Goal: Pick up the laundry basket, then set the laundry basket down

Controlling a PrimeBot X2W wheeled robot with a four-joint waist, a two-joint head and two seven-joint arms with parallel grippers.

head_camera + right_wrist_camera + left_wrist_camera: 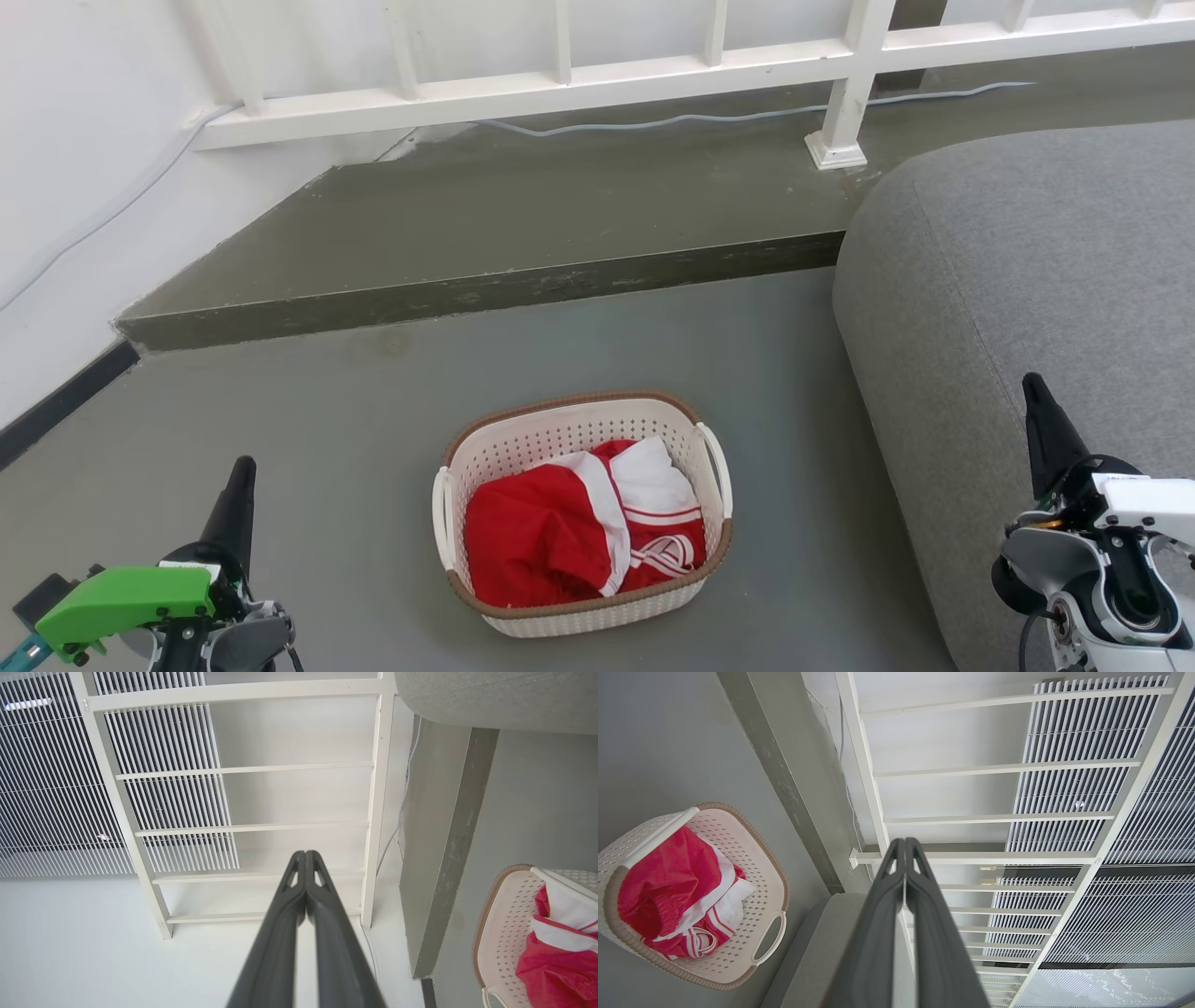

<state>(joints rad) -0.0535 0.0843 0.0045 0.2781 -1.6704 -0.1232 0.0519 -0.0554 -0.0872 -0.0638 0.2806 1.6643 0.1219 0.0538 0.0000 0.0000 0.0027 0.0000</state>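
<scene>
- Head view: I see the laundry basket whole, standing upright on the grey floor, low in the middle of the picture. A red and white garment lies crumpled inside it. A grey sofa bulks to its right, near the basket but apart from it. Behind it are a raised step, a white railing and a thin cable.
- Same view: the left tool hangs at the lower left and the right tool at the lower right, the basket between them and well apart from both. Each reads as one dark spike from here, so this angle does not settle how the fingers stand.
- Left wrist view: this angle does settle it. The left tool has its two fingers pressed together along their length, gripping nothing. The basket sits at the left edge, turned sideways, one loop handle clear and the garment inside. Past the fingertips I get slatted panels behind the railing.
- Right wrist view: the right tool is likewise closed and empty, pointing at the railing. The basket is cut off at the lower right corner, with some of the garment.
</scene>
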